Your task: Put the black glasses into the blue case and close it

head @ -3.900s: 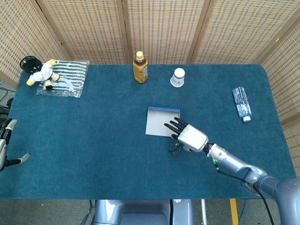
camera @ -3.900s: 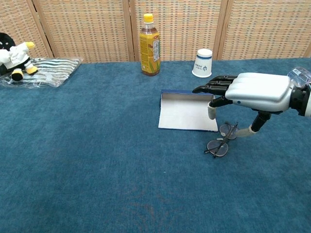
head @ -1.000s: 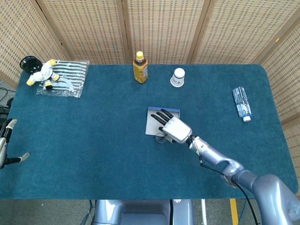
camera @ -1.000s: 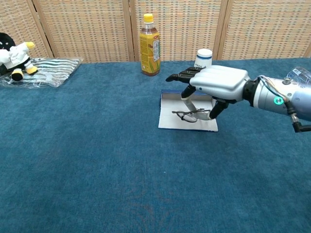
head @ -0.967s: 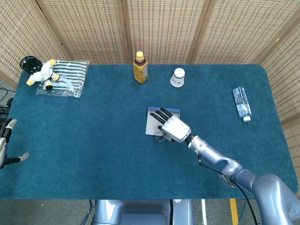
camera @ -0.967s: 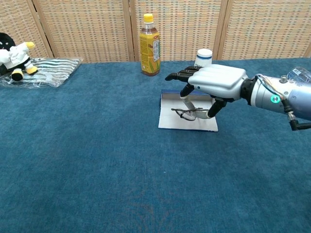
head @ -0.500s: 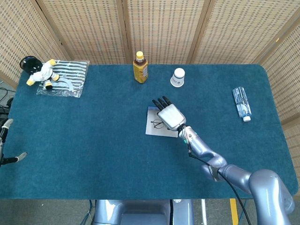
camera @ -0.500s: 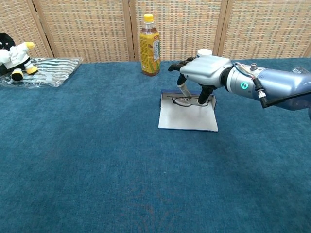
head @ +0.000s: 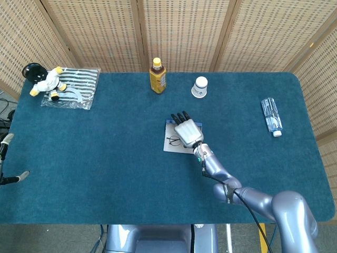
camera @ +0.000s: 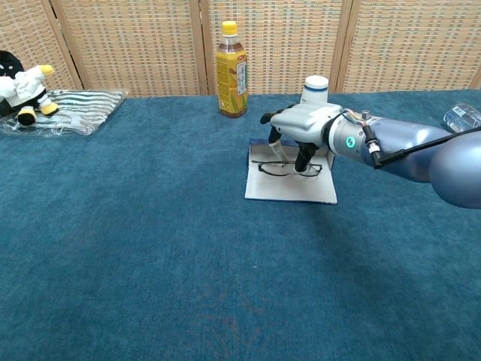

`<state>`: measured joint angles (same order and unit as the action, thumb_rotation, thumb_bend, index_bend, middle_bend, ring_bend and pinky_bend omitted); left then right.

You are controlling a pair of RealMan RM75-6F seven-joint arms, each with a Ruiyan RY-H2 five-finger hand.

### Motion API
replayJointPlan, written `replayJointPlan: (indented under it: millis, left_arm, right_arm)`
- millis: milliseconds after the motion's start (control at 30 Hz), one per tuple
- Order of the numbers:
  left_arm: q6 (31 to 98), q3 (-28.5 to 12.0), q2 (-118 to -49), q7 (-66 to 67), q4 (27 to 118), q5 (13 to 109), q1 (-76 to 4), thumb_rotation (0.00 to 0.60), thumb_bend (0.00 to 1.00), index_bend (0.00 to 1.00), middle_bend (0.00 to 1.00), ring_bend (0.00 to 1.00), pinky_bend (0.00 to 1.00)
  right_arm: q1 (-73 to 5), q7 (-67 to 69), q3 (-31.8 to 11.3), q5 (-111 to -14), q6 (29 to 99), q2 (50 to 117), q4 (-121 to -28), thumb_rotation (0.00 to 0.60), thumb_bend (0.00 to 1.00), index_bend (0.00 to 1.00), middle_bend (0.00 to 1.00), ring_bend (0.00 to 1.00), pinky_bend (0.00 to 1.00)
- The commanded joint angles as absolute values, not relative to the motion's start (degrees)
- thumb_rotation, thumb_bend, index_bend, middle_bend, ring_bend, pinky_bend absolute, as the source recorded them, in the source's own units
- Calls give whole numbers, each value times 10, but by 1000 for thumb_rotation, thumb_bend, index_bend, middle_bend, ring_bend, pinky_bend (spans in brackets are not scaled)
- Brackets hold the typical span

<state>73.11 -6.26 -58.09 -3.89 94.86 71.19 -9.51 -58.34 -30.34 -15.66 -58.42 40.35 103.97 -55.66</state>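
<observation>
Standing along the far edge of the blue table (head: 95,158) are a yellow-capped bottle (head: 157,76) of amber drink and a white paper cup (head: 199,87), the cup a little to the right of the bottle. At the far left corner a plush toy (head: 46,80) is seen lying on a striped plastic packet (head: 73,88), and a clear water bottle (head: 271,116) is laid on its side near the right edge, well apart from everything else. A woven screen (head: 184,31) is set behind the table. None of these is placed between the right hand and the case.

Near the middle of the table the blue case (camera: 290,184) is lying open, its pale lining facing up and its blue rim visible at the far side. The black glasses (camera: 289,168) are held just above that lining, towards the case's far end; whether they touch it cannot be told. In the head view the glasses (head: 174,140) show at the left of the hand over the case (head: 171,145).

The glasses are grasped by the right hand (camera: 301,124), pinched from above between thumb and lower fingers, while the dark fingertips (head: 179,116) are stretched out towards the back of the table. The right arm is extended over the case from the near right.

Only a small part of the left hand (head: 6,158) is seen at the left border of the head view, reaching over the table's left edge; how its fingers lie cannot be told.
</observation>
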Motion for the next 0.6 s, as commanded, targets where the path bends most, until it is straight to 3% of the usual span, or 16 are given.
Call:
replayJointPlan:
  millis: [33,600]
  left_arm:
    - [729,-63,-581,-40,948,711,-96,600,0,0,0,0,0]
    - [724,-64,-578,-50,943,707,-96,600,0,0,0,0,0]
  right_arm:
    - [-596,-344,-173,-539,413,1065,-535,600,517,605,41,0,8]
    - [-622,-411,-193,-456,436,1128,-447,600,500,605,53,0,36]
